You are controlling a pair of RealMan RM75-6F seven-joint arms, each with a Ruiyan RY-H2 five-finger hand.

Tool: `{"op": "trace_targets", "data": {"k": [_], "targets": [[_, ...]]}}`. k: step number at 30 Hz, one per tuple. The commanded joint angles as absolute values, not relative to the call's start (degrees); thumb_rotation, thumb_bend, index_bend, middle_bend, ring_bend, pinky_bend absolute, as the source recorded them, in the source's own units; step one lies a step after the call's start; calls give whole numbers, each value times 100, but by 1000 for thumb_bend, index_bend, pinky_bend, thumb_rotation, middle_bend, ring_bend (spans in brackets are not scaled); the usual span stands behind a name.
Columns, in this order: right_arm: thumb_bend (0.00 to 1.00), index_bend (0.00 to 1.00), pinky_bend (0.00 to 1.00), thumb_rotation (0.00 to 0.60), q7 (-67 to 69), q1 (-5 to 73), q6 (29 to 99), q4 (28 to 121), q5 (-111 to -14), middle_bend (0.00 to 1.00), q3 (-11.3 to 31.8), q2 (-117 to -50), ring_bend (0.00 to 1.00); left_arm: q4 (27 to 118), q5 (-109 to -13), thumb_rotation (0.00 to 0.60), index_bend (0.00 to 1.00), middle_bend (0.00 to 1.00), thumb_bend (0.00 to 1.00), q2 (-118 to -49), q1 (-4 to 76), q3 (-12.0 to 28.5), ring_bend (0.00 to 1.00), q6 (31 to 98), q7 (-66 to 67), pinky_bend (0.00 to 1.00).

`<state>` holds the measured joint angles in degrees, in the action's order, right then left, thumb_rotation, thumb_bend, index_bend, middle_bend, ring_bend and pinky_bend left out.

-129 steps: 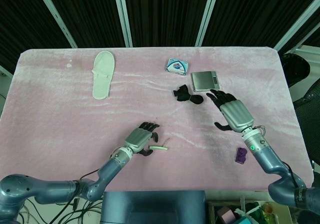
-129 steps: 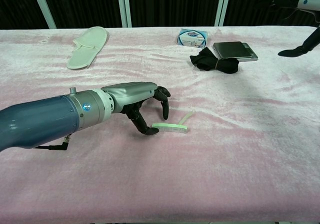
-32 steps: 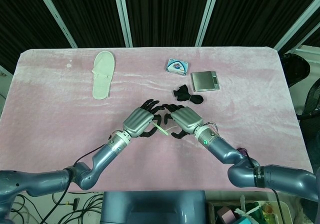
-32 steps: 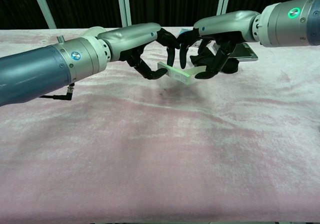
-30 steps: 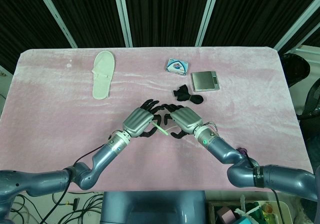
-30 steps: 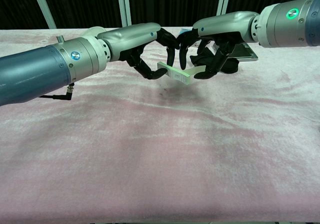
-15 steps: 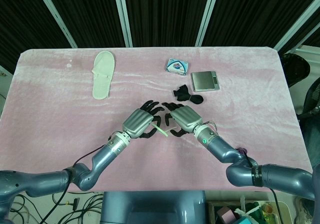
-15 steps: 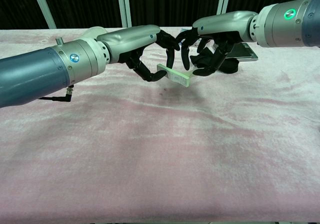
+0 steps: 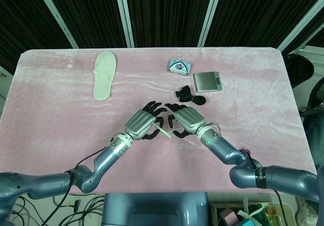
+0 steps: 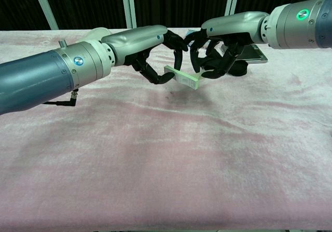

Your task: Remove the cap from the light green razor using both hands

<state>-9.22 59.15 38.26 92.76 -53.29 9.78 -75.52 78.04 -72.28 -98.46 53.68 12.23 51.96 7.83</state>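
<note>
My left hand (image 10: 150, 48) and right hand (image 10: 220, 37) meet knuckle to knuckle above the middle of the counter (image 9: 61, 130), and the light green razor (image 10: 181, 77) hangs between them, clear of the pink fabric. Its long axis runs from my left hand's side down toward my right, tilted, a thin pale plastic stick. My left fingers (image 10: 166, 78) curl and pinch one end; my right fingers (image 10: 210, 73) curl around the other end, though whether they truly grip it I cannot tell. In the head view the razor (image 9: 165, 132) is a slim sliver between both hands (image 9: 140, 123) (image 9: 188, 121). Both forearms reach in low from the near edge, metal-grey backs up
</note>
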Motion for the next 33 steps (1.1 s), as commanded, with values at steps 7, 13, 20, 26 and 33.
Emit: {"op": "trace_targets", "data": {"k": [7,13,20,26,33], "targets": [[393,541,147,600,-899,5925,3824,9280,-5324,0,979,-7547,53,7779,-7233,600,588,159,481,-9862,5371,1216,0,5181,779,0],[404,558,147,600,-903,5932,3786,9249,-5319,0,937,-7550,53,7767,-7247,600,589,160,481,-9881,5363,1230,0,5212,752,0],[412,624,147,600,-864,5937,3788,9265,-5351,0,951,-7552,53,7777,-7249,600,589,159,481,-9885,5359,1225,0,5206,755,0],[462,724,148,600,-813,5913,3834,9306,-5377,0,977,-7524,54,7782,-7241,600,589,160,481,-9871,5355,1221,0,5191,764,0],[491,776,147,600,-763,5776,3920,9355,-5396,0,930,-7272,55,7860,-7313,600,590,160,481,-9756,5287,1235,0,5314,703,0]]}}
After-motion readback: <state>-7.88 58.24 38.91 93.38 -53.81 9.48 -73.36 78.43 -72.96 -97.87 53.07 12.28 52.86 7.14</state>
